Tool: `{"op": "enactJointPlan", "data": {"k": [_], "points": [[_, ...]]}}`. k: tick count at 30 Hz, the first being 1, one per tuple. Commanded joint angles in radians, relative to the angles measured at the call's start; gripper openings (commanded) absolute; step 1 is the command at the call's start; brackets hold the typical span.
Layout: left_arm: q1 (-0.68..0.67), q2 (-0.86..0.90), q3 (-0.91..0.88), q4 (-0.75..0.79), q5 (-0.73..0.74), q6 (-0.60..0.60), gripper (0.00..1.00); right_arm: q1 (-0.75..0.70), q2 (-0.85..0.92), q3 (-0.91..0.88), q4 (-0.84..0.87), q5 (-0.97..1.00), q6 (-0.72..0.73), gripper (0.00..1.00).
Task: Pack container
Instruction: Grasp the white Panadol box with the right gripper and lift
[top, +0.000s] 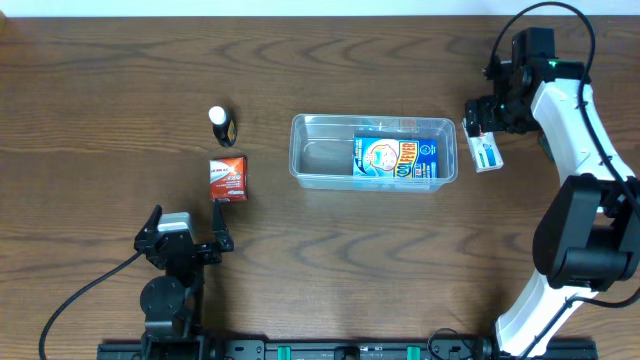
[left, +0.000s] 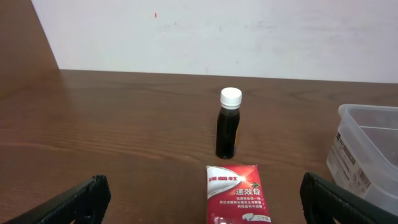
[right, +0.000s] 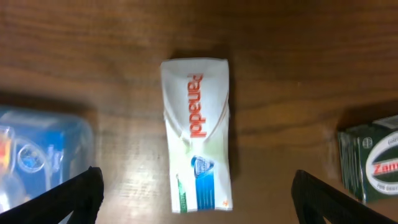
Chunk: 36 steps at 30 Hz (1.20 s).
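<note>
The clear plastic container (top: 310, 160) stands mid-table with a blue packet (top: 395, 158) lying in its right half. Its corner shows in the left wrist view (left: 367, 146) and in the right wrist view (right: 43, 134). A white Panadol packet (top: 485, 152) lies flat on the table just right of the container. My right gripper (top: 479, 122) is open and empty above it, and the packet (right: 196, 130) lies between the fingers (right: 198, 199). My left gripper (top: 187, 212) is open and empty near the front, just short of a red packet (left: 235, 193).
A small dark bottle with a white cap (top: 220, 125) stands upright behind the red packet (top: 228, 177), left of the container; it also shows in the left wrist view (left: 228, 124). A green packet (right: 372, 165) lies right of the Panadol packet.
</note>
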Motion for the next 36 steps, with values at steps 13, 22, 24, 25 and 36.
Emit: {"op": "enactJointPlan", "data": {"k": [13, 22, 24, 25, 36], "points": [[0.000, 0.001, -0.033, -0.015, -0.019, 0.014, 0.98, -0.031, -0.015, -0.121, 0.167, 0.002, -0.039, 0.97], [0.000, 0.001, -0.033, -0.015, -0.019, 0.014, 0.98, -0.033, 0.017, -0.135, 0.196, 0.001, -0.039, 0.91], [0.000, 0.002, -0.033, -0.015, -0.019, 0.014, 0.98, -0.032, 0.026, -0.135, 0.195, -0.002, -0.039, 0.92], [0.000, 0.002, -0.033, -0.015, -0.019, 0.014, 0.98, -0.032, 0.030, -0.135, 0.196, -0.002, -0.039, 0.92], [0.000, 0.002, -0.033, -0.015, -0.019, 0.014, 0.98, -0.032, 0.117, -0.135, 0.201, -0.019, -0.039, 0.89]]}}
